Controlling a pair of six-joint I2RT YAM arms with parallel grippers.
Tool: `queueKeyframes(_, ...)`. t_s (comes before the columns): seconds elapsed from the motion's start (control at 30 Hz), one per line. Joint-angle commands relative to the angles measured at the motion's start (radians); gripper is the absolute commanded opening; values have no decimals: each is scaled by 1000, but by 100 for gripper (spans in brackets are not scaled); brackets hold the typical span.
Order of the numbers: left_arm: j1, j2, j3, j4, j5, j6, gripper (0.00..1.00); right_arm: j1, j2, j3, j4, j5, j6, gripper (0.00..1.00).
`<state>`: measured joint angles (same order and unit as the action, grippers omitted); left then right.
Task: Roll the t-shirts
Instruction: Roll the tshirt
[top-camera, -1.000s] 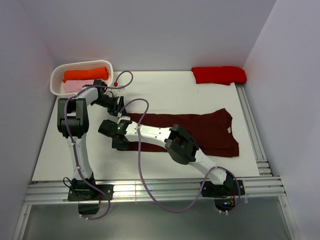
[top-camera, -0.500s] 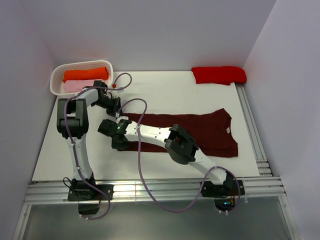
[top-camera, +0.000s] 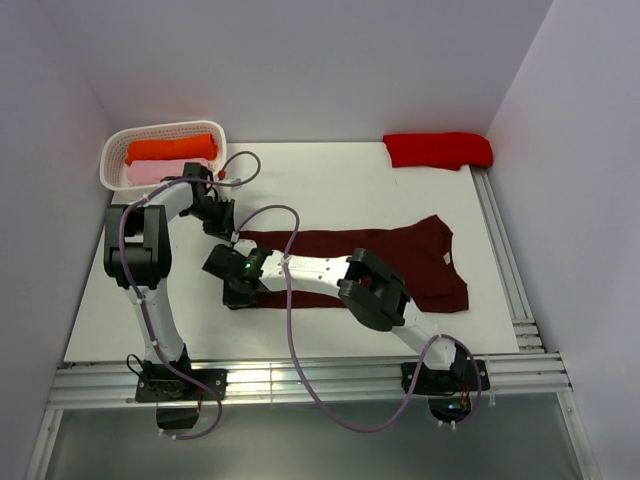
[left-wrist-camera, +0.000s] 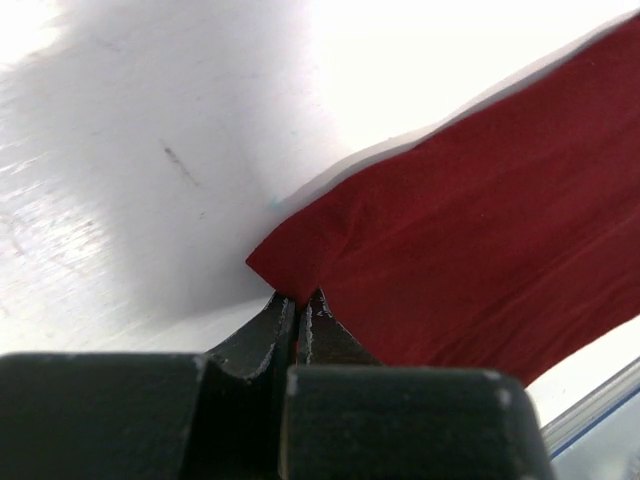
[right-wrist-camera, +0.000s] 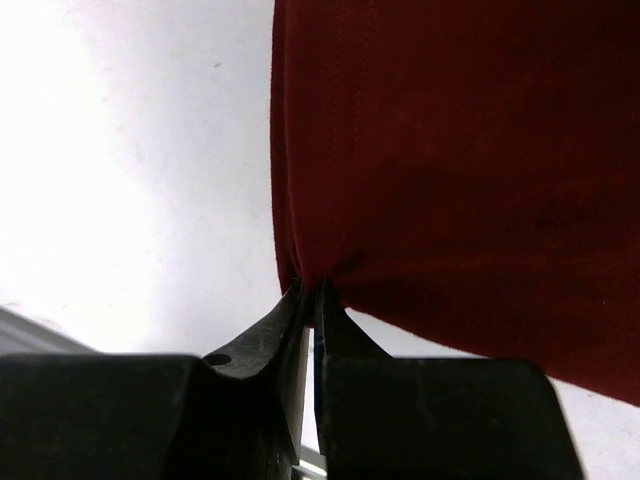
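Note:
A dark maroon t-shirt (top-camera: 400, 262) lies flat lengthwise across the white table, its white neck label (top-camera: 447, 259) at the right end. My left gripper (top-camera: 232, 236) is shut on the shirt's far left corner; the left wrist view shows the tips (left-wrist-camera: 300, 298) pinching the pointed corner of the cloth (left-wrist-camera: 480, 230). My right gripper (top-camera: 244, 298) is shut on the near left corner, and in the right wrist view its tips (right-wrist-camera: 312, 290) bunch the hem of the maroon cloth (right-wrist-camera: 450, 170). A second, red t-shirt (top-camera: 438, 149) lies folded at the back right.
A white basket (top-camera: 108, 160) at the back left holds an orange roll (top-camera: 170, 150) and a pink roll (top-camera: 150, 173). Both arms' cables loop over the left half of the table (top-camera: 330, 190). Metal rails run along the right and near edges.
Both grippers have shut on the maroon shirt's left corners. The shirt has slid a little to the left, and the left arm has shifted left with it.

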<state>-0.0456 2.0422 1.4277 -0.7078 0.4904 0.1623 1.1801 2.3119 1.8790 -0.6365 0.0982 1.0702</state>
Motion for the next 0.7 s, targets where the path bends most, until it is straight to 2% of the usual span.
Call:
queueKeyframes(0.0,0,-47,19,13,-104,-9,0,6,-98,-37,101,-29,10,7)
queueKeyframes(0.33,-25,-57,80,-32,-168,-20,0,-22,-167,-119,167,-29,31,5)
queueKeyframes(0.67,-79,-66,134,-61,-242,-41,3,-48,-247,-293,274,-41,71,3)
